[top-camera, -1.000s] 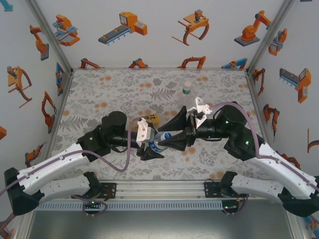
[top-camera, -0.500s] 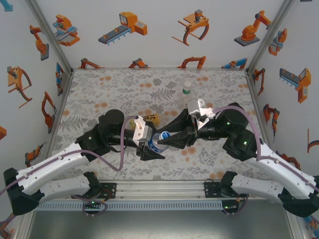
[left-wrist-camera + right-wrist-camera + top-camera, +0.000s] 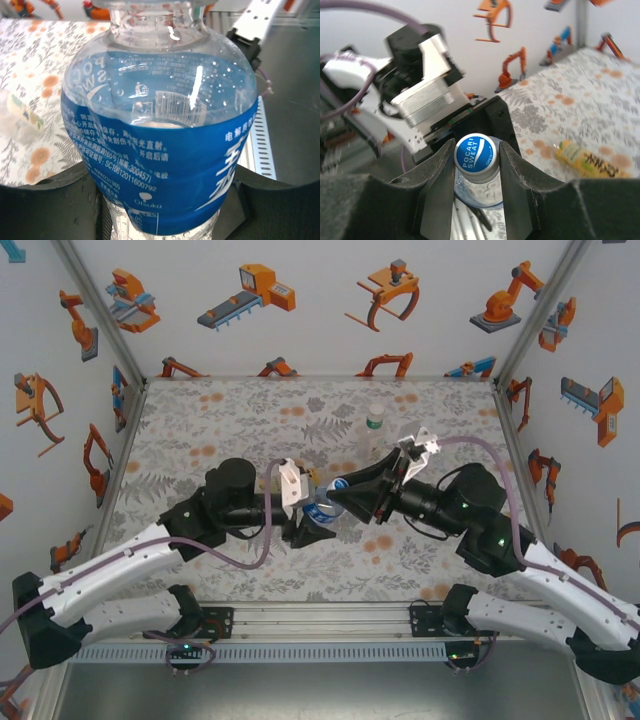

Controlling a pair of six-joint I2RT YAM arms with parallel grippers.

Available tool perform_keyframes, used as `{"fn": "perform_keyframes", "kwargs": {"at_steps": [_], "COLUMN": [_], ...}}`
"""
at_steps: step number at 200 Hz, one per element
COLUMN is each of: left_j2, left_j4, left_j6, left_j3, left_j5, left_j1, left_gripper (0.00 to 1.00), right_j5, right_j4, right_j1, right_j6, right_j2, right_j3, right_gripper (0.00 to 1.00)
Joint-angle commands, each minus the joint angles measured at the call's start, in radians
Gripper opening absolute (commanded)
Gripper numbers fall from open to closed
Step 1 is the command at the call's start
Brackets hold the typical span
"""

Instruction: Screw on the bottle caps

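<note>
Right hand (image 3: 476, 148) pinched tight on the blue cap (image 3: 475, 156), one finger on either side. The cap sits atop the blue-labelled bottle (image 3: 165, 150); the left hand (image 3: 312, 525) clamps the bottle's body at mid-desk (image 3: 200, 420). A yellow-labelled bottle (image 3: 584, 160) lies on its side nearby. A pale green-labelled bottle (image 3: 373, 432) stands upright farther back, right of centre.

We note the clear plastic bottle with a blue label (image 3: 165, 150) as smooth and glossy, bright streaks on its wall and film label; its round blue plastic cap (image 3: 475, 151) looks smooth with a soft sheen. The black fingers (image 3: 437, 195) of the right gripper (image 3: 475, 146) appear matt and finely grainy, the silver block on the left arm's wrist (image 3: 427, 110) brushed metal. The floral table mat (image 3: 200, 420) looks matt and cloth-like, the silver frame rail (image 3: 320, 618) bare metal.
</note>
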Motion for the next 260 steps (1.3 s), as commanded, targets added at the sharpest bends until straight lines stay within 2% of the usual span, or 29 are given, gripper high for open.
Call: {"fn": "perform_keyframes", "kwargs": {"at_steps": [1,17,40,81,111,161,172,191,210,226,238,260], "left_j2": [-0.004,0.016,0.050,0.098,0.115,0.136,0.145,0.157,0.162,0.163,0.164,0.163], "left_j4": [0.103,0.122,0.133,0.132,0.109,0.101,0.099,0.095,0.097,0.097,0.098,0.102], "left_j6": [0.049,0.051,0.040,0.018,0.010,-0.006,-0.009,-0.013,-0.015,-0.015,-0.016,-0.020], "left_j3": [0.016,0.017,0.030,0.058,0.073,0.083,0.088,0.097,0.100,0.100,0.100,0.100], "left_j5": [-0.031,-0.086,-0.179,-0.270,-0.277,-0.285,-0.288,-0.291,-0.292,-0.291,-0.295,-0.299], "left_j1": [-0.047,-0.066,-0.094,-0.125,-0.127,-0.127,-0.127,-0.127,-0.128,-0.128,-0.128,-0.127], "left_gripper": [0.00,0.00,0.00,0.00,0.00,0.02,0.03,0.03,0.04,0.05,0.06,0.09], "right_j5": [0.373,0.458,0.600,0.720,0.721,0.622,0.612,0.608,0.614,0.620,0.625,0.631], "right_j4": [-0.173,-0.304,-0.483,-0.556,-0.554,-0.410,-0.401,-0.394,-0.386,-0.379,-0.377,-0.375], "right_j1": [-0.015,0.000,0.045,0.092,0.096,0.097,0.097,0.096,0.096,0.097,0.097,0.096], "right_j6": [0.248,0.382,0.491,0.510,0.457,0.390,0.392,0.401,0.401,0.400,0.399,0.396], "right_j2": [0.040,0.089,0.152,0.200,0.220,0.216,0.220,0.221,0.221,0.219,0.218,0.222], "right_j3": [0.066,0.147,0.242,0.262,0.261,0.189,0.182,0.176,0.170,0.162,0.160,0.159], "right_gripper": [0.00,0.00,0.00,0.00,0.00,0.00,0.07,0.08,0.17,0.20,0.27,0.24]}}
